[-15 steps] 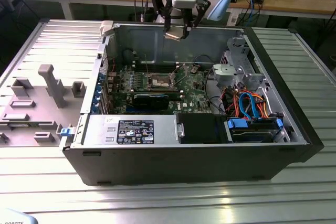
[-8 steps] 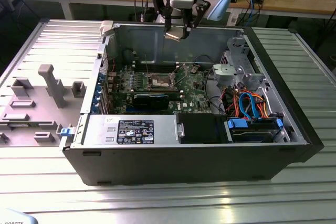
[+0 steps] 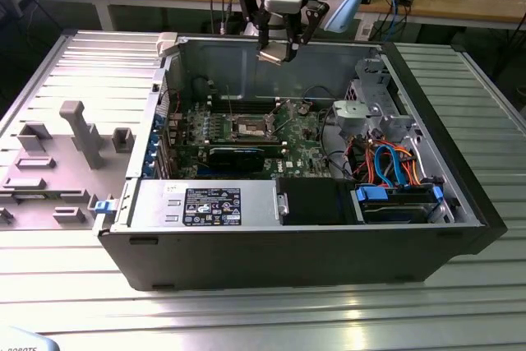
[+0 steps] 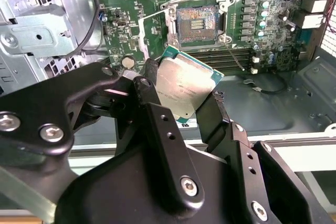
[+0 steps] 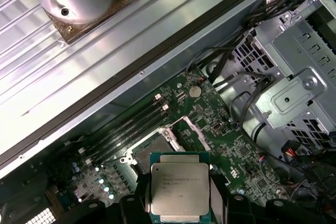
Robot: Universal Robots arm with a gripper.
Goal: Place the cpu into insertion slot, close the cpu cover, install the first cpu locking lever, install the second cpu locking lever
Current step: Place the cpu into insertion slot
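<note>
cpu (image 4: 181,87) is gripped at its edges by the end effector (image 3: 277,48), fingers closed partway onto it, silver top seen in the second wrist view. It is held in the air above the open case (image 3: 271,260), over the board (image 3: 308,150), well apart from the slot (image 4: 198,22). Slot's pin field is left exposed. Case is set on the tabletop (image 3: 246,318).

The cpu (image 5: 178,188) is dull silver edged green, the circuit board (image 5: 207,115) green, the tool (image 4: 181,95) black.
</note>
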